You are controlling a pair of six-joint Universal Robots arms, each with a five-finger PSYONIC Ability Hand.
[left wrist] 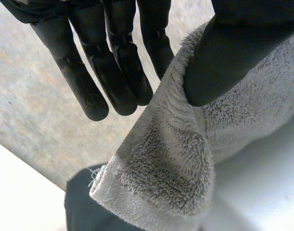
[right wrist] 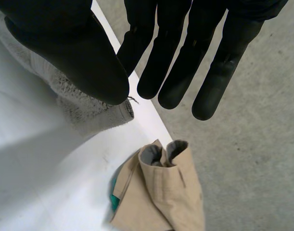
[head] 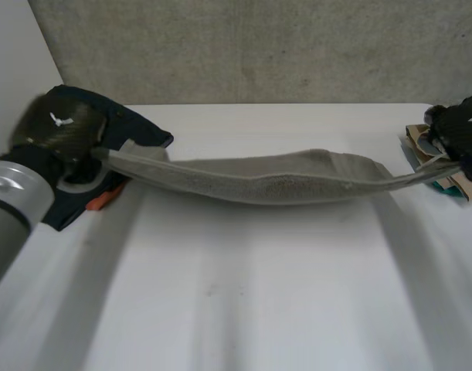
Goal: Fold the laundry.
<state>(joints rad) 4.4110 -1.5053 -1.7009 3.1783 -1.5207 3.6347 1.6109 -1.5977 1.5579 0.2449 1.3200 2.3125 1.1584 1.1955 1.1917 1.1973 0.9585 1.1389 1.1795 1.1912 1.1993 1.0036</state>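
Note:
A grey terry towel point(head: 274, 182) hangs stretched between my two hands, sagging a little in the middle just above the white table point(head: 259, 294). My left hand point(head: 58, 127) is at the towel's left end. In the left wrist view its thumb point(left wrist: 233, 53) pinches the towel point(left wrist: 175, 163) near a corner against straight fingers point(left wrist: 113, 72). My right hand point(head: 460, 131) holds the right end. There the thumb point(right wrist: 65, 53) presses the towel's corner point(right wrist: 84, 103) beside the straight fingers point(right wrist: 175, 62).
A dark navy garment point(head: 135, 127) with an orange bit point(head: 103, 199) lies under my left hand. A tan garment point(right wrist: 166, 192) over a teal cloth point(right wrist: 115, 197) lies at the table's far right edge point(head: 421, 143). A concrete surface lies beyond the table.

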